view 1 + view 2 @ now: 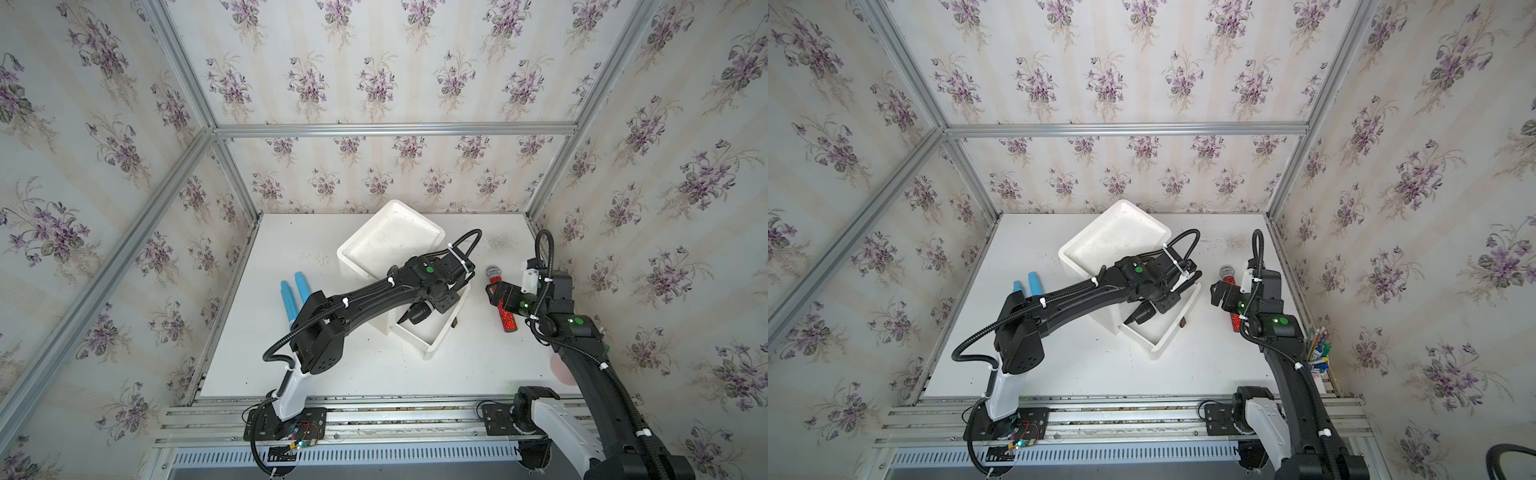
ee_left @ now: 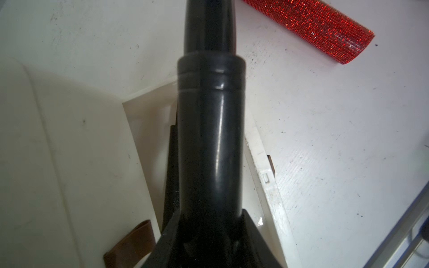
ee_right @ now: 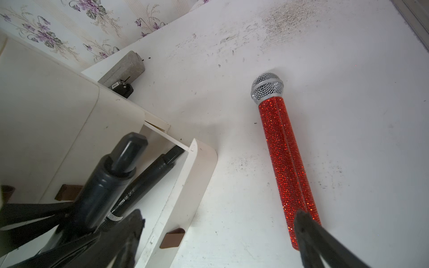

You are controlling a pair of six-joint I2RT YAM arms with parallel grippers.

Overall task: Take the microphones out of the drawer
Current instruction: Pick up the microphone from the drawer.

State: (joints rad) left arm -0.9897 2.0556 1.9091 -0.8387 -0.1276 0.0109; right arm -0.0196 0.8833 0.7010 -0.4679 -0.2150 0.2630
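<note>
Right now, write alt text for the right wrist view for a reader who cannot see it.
A red glitter microphone with a silver mesh head lies on the white table, outside the open white drawer. Beside it, the left end effector grips a black microphone over the drawer, where a second black microphone lies.

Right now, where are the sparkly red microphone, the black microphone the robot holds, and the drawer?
sparkly red microphone (image 3: 285,160): right wrist view, middle of its glittery handle.
held black microphone (image 2: 209,139): left wrist view, on its shiny barrel.
drawer (image 1: 444,337): in a top view, on its front wall.
</note>
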